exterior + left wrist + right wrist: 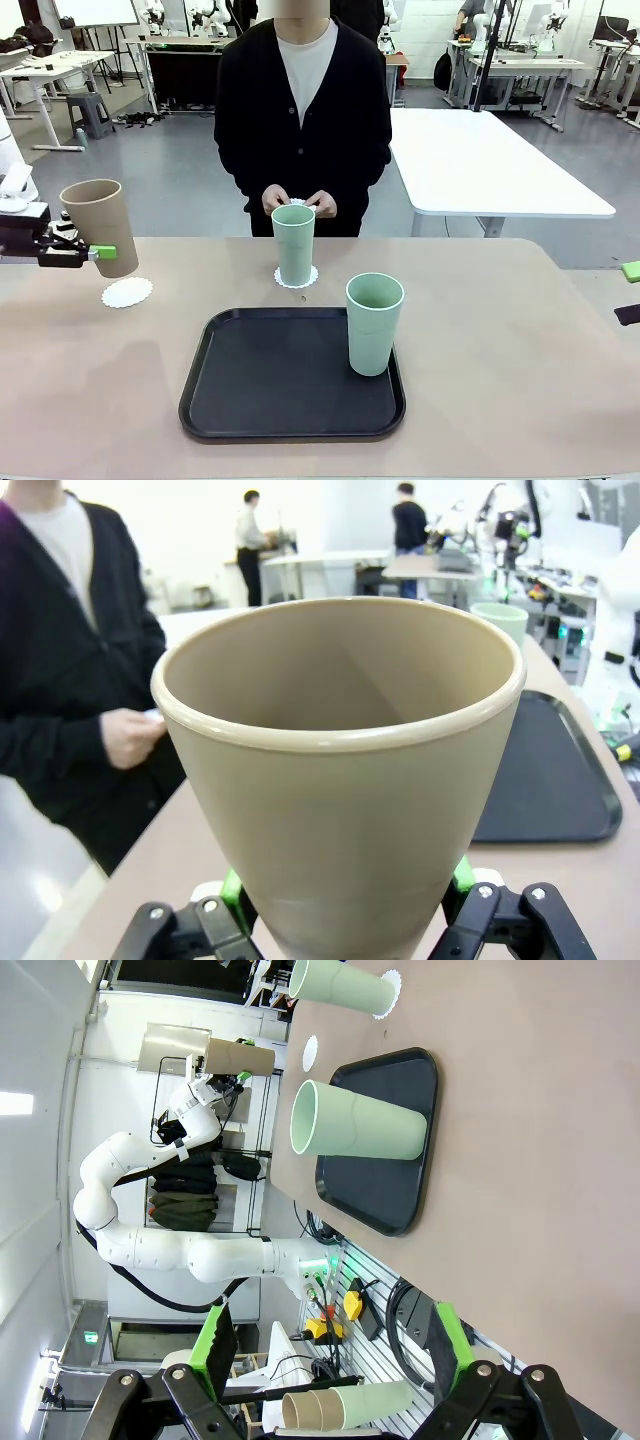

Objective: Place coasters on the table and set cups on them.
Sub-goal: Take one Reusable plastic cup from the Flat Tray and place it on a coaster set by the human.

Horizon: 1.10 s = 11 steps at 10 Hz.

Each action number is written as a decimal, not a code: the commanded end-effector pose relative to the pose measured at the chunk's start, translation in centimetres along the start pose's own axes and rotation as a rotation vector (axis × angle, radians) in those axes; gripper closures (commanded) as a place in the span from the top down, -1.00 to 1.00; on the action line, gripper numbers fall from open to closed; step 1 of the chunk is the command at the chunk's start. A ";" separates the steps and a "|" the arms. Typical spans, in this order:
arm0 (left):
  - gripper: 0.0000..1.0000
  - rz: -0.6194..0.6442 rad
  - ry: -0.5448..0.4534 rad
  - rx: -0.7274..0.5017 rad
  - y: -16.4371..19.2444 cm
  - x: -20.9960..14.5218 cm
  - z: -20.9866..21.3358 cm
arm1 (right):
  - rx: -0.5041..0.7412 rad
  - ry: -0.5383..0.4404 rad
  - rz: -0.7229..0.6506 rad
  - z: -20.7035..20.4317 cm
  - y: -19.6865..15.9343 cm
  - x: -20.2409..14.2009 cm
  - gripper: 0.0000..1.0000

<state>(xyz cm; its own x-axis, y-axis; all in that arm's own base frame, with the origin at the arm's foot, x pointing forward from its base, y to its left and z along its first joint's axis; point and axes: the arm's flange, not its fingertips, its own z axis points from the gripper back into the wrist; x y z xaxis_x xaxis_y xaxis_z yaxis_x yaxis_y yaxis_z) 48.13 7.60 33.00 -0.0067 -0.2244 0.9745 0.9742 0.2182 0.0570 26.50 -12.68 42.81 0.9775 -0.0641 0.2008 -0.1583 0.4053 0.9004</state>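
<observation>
The left claw is clamped on the lower part of the brown cup, with a green pad pressed against each side. It holds the cup in the air over the left edge of the surface. The cup has its mouth up and leans a little. A bare coaster lies flat on the surface near that left edge, just below the cup's base, and the two are not touching.

The right claw is by the right edge of the surface. Its fingers are spread wide and there is nothing between them.

A black tray sits in the middle of the surface, close to the near edge. A green cup stands upright on the tray, at the middle of its right side. A second green cup stands upright on a second coaster, just past the tray's far edge and midway along the surface. The coaster's scalloped rim shows all round the cup's base.

A person in a dark cardigan stands at the far edge of the surface. Their two hands are held together at the waist and pinch a third coaster. It is just behind and above the rim of the second green cup.
</observation>
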 end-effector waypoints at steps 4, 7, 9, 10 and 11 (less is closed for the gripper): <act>0.67 -0.060 0.050 0.006 1.3 -2.5 1.3 | 0.013 -0.007 0.009 0.0 0.0 0.1 1.00; 0.67 -0.023 0.036 0.016 2.5 -3.6 1.6 | 0.013 -0.007 0.009 0.0 0.0 0.1 1.00; 0.67 0.014 0.009 0.024 3.3 -4.7 1.4 | 0.013 -0.007 0.009 0.0 0.0 0.1 1.00; 0.67 0.029 -0.007 0.024 3.5 -5.3 1.3 | 0.013 -0.007 0.009 0.0 0.0 0.1 1.00; 0.67 0.036 -0.020 0.031 3.6 -5.8 1.2 | 0.013 -0.007 0.009 0.0 0.0 0.1 1.00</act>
<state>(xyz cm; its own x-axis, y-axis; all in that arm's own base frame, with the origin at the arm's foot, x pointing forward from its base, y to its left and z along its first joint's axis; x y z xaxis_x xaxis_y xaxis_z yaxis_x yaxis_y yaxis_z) 50.77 10.34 27.58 0.0240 -0.2400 0.9705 0.9695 0.2423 0.0359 26.50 -12.68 42.81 0.9775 -0.0641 0.2008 -0.1583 0.4053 0.9004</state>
